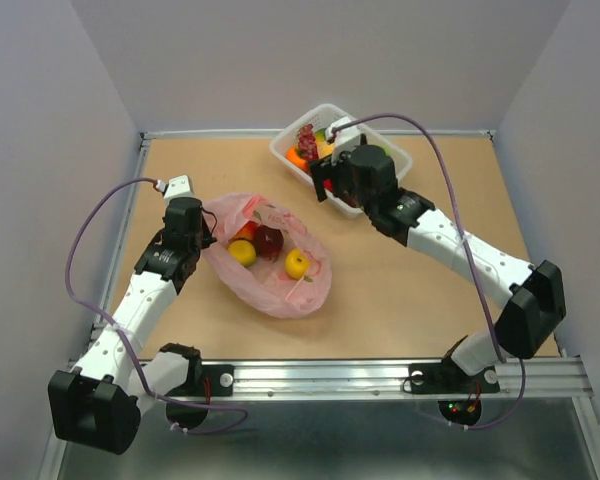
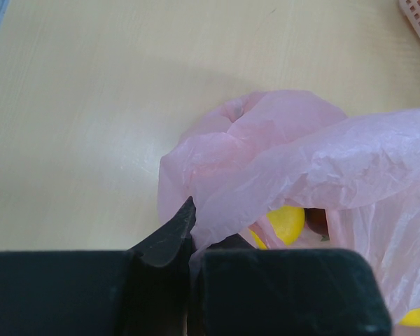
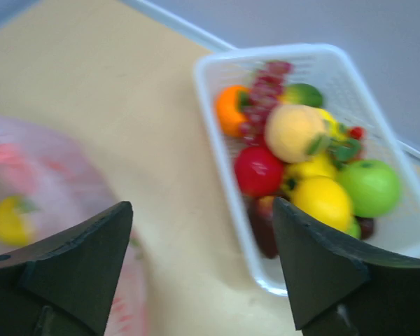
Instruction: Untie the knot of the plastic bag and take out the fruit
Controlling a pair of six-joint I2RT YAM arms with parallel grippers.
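Top external view
- Bench (image 1: pixel 400 300): tan board carrying all items.
- Plastic bag (image 1: pixel 280 290): pink and translucent, lying left of centre on the bench with its mouth gaping upward.
- Fruit (image 1: pixel 269 240): a dark red apple sits inside the bag between two yellow pieces, one on its left and one on its right.
- Left arm (image 1: pixel 145 290): rises from the near left corner, the forearm slanting up and inward.
- Left gripper (image 1: pixel 206 240): at the bag's left rim, touching the film.
- Right arm (image 1: pixel 460 250): elbow folded near the right edge, the forearm reaching up and left.
- Right gripper (image 1: pixel 323 187): over the near left corner of the white basket (image 1: pixel 400 160), which stands at the far edge, apart from the bag.

Left wrist view
- Left gripper (image 2: pixel 191 227): fingers (image 2: pixel 169 241) pressed together, pinching a fold of the plastic bag (image 2: pixel 294 154).
- Fruit (image 2: pixel 287 222): a yellow piece shows under the lifted film, just past the fingers.

Right wrist view
- Right gripper (image 3: pixel 201 206): fingers (image 3: pixel 77 259) spread wide and holding nothing, with the basket ahead on the right and the bag off to the left.
- Basket (image 3: pixel 217 63): on the right, holding more fruit (image 3: pixel 294 129), peach-coloured, orange, red and yellow. It also holds a grape bunch (image 3: pixel 262 87) and a green apple (image 3: pixel 369 185).
- Plastic bag (image 3: pixel 35 161): blurred at the left, with a yellow piece inside
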